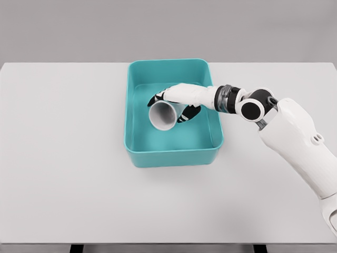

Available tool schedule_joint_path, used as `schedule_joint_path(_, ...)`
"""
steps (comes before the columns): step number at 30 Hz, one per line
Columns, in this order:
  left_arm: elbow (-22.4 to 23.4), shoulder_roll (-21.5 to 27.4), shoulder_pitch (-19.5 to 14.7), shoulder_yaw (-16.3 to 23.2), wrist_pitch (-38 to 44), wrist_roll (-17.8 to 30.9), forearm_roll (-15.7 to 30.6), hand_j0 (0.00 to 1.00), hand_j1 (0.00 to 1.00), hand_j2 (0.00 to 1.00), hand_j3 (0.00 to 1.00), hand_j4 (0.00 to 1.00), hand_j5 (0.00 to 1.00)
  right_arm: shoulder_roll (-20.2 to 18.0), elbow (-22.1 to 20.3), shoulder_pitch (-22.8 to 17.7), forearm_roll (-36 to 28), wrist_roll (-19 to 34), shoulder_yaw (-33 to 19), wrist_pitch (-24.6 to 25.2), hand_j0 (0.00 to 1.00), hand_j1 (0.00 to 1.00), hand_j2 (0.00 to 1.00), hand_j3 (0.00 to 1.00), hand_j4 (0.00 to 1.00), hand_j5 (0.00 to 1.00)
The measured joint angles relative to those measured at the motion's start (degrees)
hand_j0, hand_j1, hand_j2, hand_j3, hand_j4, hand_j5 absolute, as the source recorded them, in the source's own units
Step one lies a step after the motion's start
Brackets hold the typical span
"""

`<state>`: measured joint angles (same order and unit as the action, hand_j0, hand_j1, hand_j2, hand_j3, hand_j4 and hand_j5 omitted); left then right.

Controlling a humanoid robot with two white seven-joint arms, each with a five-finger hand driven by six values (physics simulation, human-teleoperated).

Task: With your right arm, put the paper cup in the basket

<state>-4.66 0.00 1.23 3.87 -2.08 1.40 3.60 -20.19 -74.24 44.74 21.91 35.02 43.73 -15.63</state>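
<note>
Head view: right hand (176, 103) around paper cup (163, 116)

My right hand (181, 100) covers the far side of the paper cup (164, 115), so only the open mouth and part of the wall show. My fingertips (185, 116) tuck behind the cup and I cannot see where they end. Whether the cup touches the floor of the basket (174, 158) I cannot tell. My right arm (300, 142) is cut off at the picture's right edge, by the lower corner.
</note>
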Motion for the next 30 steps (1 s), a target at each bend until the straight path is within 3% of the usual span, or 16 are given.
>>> schedule_joint_path(9,0.00,0.00,0.00,0.01,0.00,0.00,0.00,1.00,1.00,1.00,1.00,1.00,1.00,-0.30,-0.99,0.09,0.19,0.00,0.00,0.04,0.88,0.88,0.88,0.88,0.88,0.88)
schedule_joint_path(13,0.00,0.00,0.00,0.00,0.00,0.00,0.00,1.00,1.00,1.00,1.00,1.00,1.00,-0.92,-2.61,0.26,0.08,0.00,-0.61,0.01,0.98,0.98,0.98,0.98,0.98,0.98)
schedule_joint_path(19,0.00,0.00,0.00,0.00,-0.01,0.00,0.00,1.00,1.00,1.00,1.00,1.00,1.00,-3.08,-8.19,-1.14,-3.49,0.01,-9.03,-0.29,0.99,0.99,0.99,0.99,0.99,0.99)
schedule_joint_path(23,0.02,0.00,0.00,0.01,-0.03,0.00,0.00,1.00,1.00,1.00,1.00,1.00,1.00,-8.23,-13.80,-8.42,-11.07,-0.04,-15.75,-0.97,0.99,0.99,0.99,0.99,0.99,0.99)
schedule_joint_path(30,-0.01,0.00,0.00,0.00,-0.01,0.00,0.00,1.00,1.00,1.00,1.00,1.00,1.00,-16.74,-18.40,-24.69,-25.96,0.02,-32.74,-11.36,0.99,0.99,0.99,0.99,0.99,0.99)
